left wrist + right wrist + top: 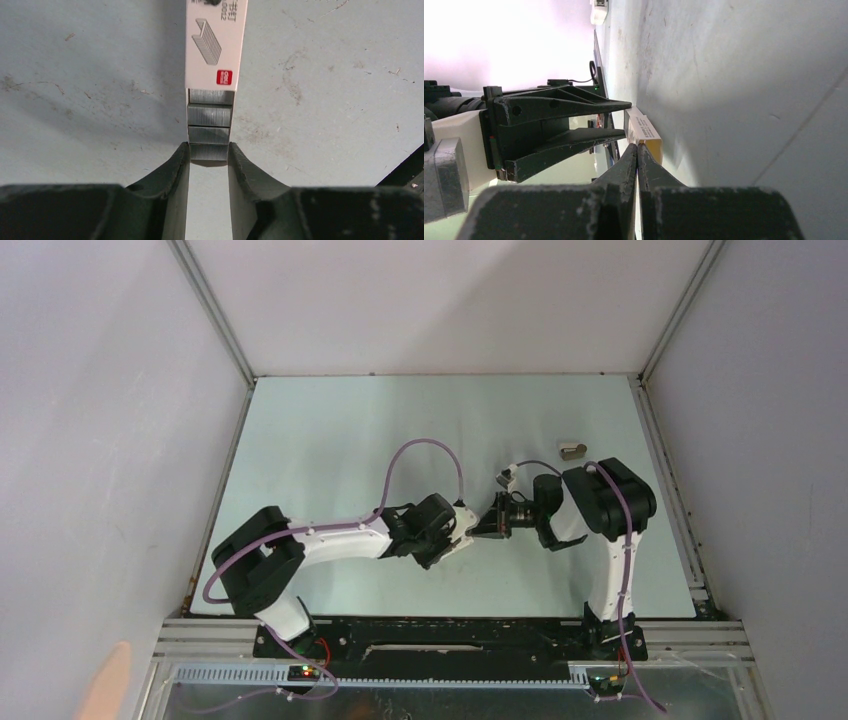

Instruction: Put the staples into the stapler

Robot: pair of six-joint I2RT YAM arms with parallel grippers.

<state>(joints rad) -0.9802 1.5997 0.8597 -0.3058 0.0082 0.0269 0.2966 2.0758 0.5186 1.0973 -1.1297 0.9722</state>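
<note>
A white printed staple box (216, 45) is held between the two grippers over the middle of the table. Several grey strips of staples (210, 116) stick out of its near end. My left gripper (210, 151) is shut on the nearest strip, one pad on each side. From the opposite side, my right gripper (637, 146) has its fingers pressed together on the edge of the box (642, 128) at its yellowish open end. In the top view both grippers meet tip to tip (490, 520). A small pale object at the back right looks like the stapler (572, 449), away from both grippers.
The left gripper's dark fingers (574, 107) fill the left of the right wrist view, close to the box. White walls with metal frame rails (215, 320) enclose the table on three sides. Purple cables (425, 445) loop above both arms.
</note>
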